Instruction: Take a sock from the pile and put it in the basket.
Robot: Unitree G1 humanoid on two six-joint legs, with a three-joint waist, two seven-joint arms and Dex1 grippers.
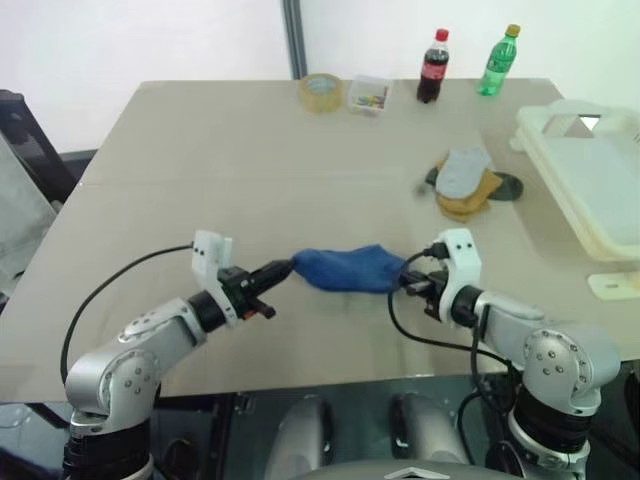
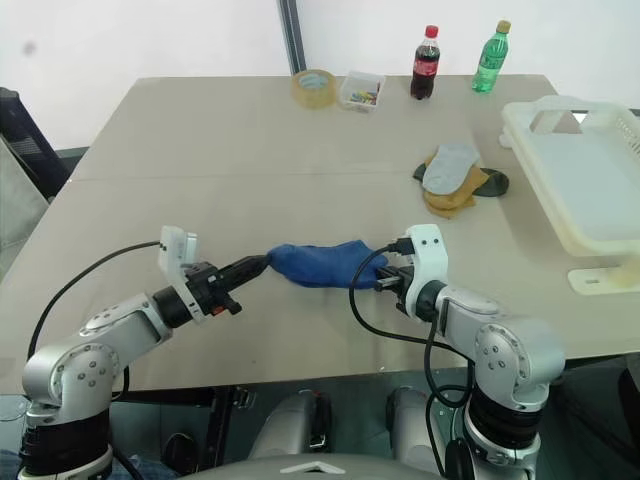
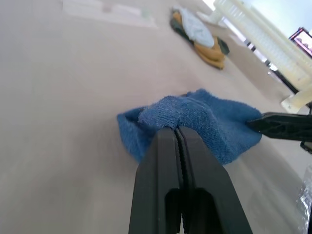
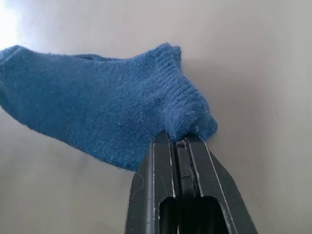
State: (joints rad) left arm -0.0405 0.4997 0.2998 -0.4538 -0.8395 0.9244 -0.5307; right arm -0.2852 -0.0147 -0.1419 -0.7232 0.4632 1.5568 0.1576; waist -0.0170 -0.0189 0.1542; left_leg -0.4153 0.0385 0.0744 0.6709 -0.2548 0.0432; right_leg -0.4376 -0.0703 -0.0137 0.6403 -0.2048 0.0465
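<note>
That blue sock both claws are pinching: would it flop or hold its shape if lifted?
Probably floppy: the sock bunches and folds where the left gripper and right gripper pinch it. Likely light, and its fuzzy knit looks unlikely to slip.

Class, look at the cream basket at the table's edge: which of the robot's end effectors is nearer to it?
Right. The right end effector, pinching one end of the blue sock, sits on the side toward the basket; the left end effector pinches the sock's far end.

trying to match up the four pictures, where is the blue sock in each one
Left eye view: the sock lies low and centre, stretched between the two grippers.
Right eye view: low, a little left of centre.
Left wrist view: centre, behind the left gripper.
Right wrist view: across the upper half, above the right gripper.
Shared landmark: the table.
</note>
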